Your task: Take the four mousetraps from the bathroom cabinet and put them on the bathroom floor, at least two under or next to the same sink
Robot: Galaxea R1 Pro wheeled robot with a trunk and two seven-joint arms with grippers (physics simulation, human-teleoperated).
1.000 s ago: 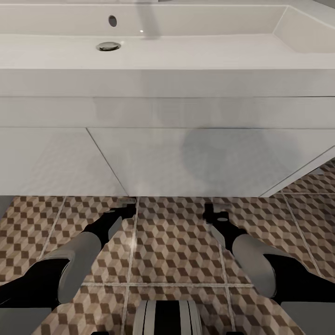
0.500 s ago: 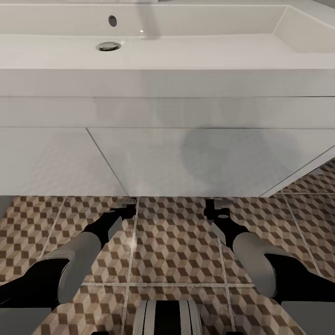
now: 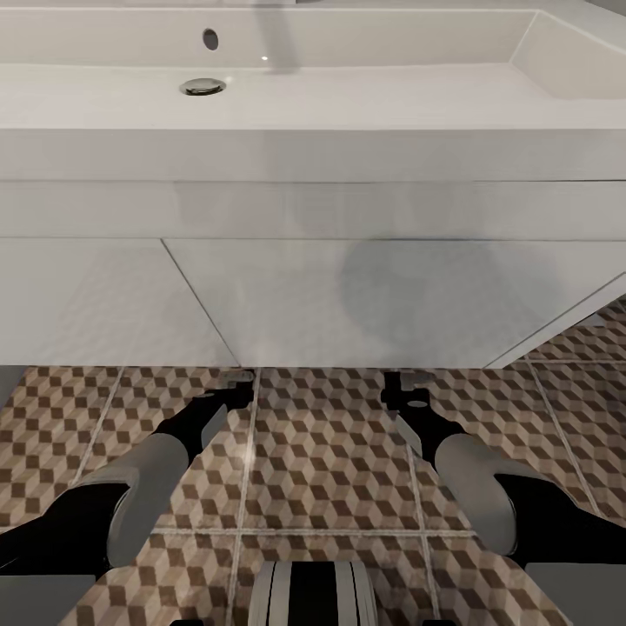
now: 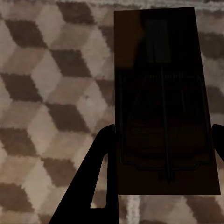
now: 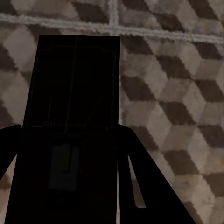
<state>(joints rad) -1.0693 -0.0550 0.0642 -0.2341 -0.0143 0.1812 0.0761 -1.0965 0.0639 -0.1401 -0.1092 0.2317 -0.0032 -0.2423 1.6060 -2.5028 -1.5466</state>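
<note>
I'm at the placing step, both arms low over the floor (image 3: 330, 452) in front of the sink (image 3: 348, 130). The left gripper (image 4: 158, 154) is clamped on a trap (image 4: 163, 102), gripped between its fingers; the right gripper (image 5: 70, 163) likewise grips a second trap (image 5: 74, 93). Next, I judge: lower, then release beside the vanity.
</note>
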